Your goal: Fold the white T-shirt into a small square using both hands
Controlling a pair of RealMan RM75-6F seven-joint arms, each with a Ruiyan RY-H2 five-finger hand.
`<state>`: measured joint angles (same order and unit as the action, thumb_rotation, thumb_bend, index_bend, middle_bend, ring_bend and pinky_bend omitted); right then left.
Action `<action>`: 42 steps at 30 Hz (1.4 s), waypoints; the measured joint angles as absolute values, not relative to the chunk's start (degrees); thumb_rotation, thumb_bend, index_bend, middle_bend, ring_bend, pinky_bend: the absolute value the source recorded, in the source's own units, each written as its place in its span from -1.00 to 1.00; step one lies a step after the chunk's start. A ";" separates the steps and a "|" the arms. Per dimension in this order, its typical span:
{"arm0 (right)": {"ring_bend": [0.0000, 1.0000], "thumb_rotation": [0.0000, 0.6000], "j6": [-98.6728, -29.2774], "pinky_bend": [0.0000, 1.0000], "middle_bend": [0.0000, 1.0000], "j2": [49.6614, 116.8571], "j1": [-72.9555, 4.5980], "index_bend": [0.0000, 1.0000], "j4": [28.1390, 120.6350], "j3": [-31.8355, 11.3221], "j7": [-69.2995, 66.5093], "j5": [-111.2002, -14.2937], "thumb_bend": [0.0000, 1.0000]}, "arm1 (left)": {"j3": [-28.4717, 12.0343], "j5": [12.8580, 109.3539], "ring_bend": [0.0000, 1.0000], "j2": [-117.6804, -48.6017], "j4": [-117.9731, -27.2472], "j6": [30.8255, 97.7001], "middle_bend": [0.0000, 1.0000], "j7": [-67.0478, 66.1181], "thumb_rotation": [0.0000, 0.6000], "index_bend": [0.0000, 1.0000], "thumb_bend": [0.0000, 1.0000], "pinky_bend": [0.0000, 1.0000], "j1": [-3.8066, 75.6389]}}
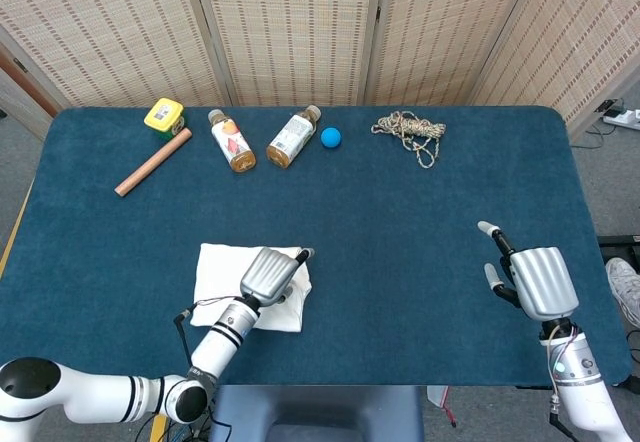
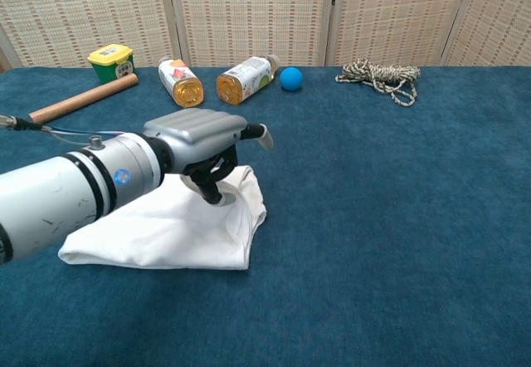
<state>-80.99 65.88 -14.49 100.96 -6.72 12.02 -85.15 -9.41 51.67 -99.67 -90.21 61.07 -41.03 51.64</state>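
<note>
My left hand [image 2: 203,139] rests over the folded white T-shirt [image 2: 178,226] at the table's [image 1: 400,222] near left, fingers spread and holding nothing. My right hand [image 1: 535,280] hovers well apart, fingers apart, empty.

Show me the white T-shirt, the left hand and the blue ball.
white T-shirt [image 2: 158,230], chest view, on the flat folded cloth.
left hand [image 2: 203,134], chest view, on the grey back of the hand.
blue ball [image 1: 331,138], head view, on the ball's middle.
</note>
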 measured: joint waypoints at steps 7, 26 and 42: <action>0.95 1.00 -81.06 1.00 0.91 65.77 -14.43 -0.62 100.99 -6.85 11.82 -85.24 -0.11 | -9.52 54.87 0.55 -98.32 -92.41 63.21 0.68 -38.09 1.00 -0.68 -0.39 0.82 50.14; 0.95 1.00 -81.01 1.00 0.91 65.90 -14.33 -0.62 101.05 -6.97 11.77 -85.20 -0.11 | -5.62 61.45 0.55 -94.61 -89.60 62.33 0.68 -34.69 1.00 -0.67 -0.39 0.82 46.87; 0.95 1.00 -81.77 1.00 0.91 65.79 -13.57 -0.62 100.90 -7.02 11.36 -84.86 -0.11 | -13.70 60.46 0.54 -102.38 -76.23 59.84 0.67 -27.44 1.00 -0.63 -0.39 0.82 50.28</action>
